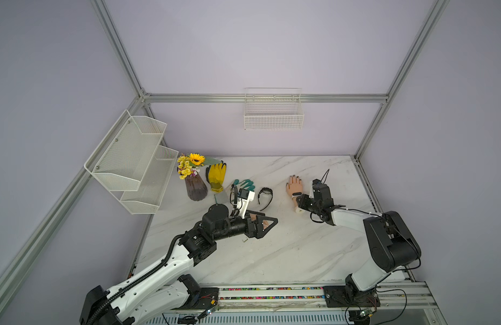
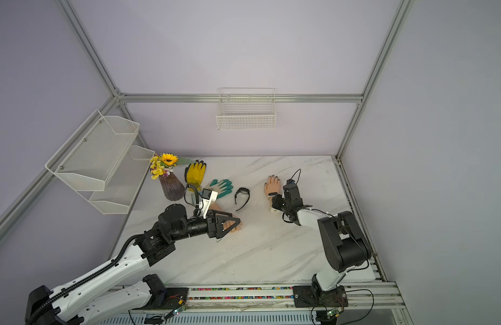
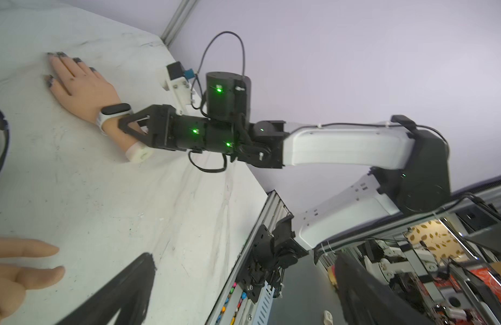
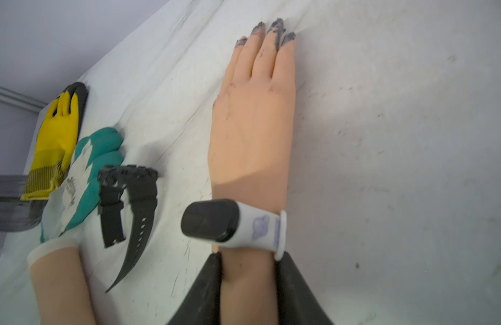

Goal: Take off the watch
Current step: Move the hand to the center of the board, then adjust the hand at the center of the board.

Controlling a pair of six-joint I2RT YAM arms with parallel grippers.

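Right pincer clamps the mannequin wrist just beside the watch.

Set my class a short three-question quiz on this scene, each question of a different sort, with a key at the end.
1. True or false: the white watch is already off the mannequin hand.
2. What is the right claw closed on?
A. the yellow glove
B. the forearm just below the white watch
C. the vase
3. Fill in: the black watch lies between the green glove and the ____.

Key: 1 false; 2 B; 3 mannequin hand.
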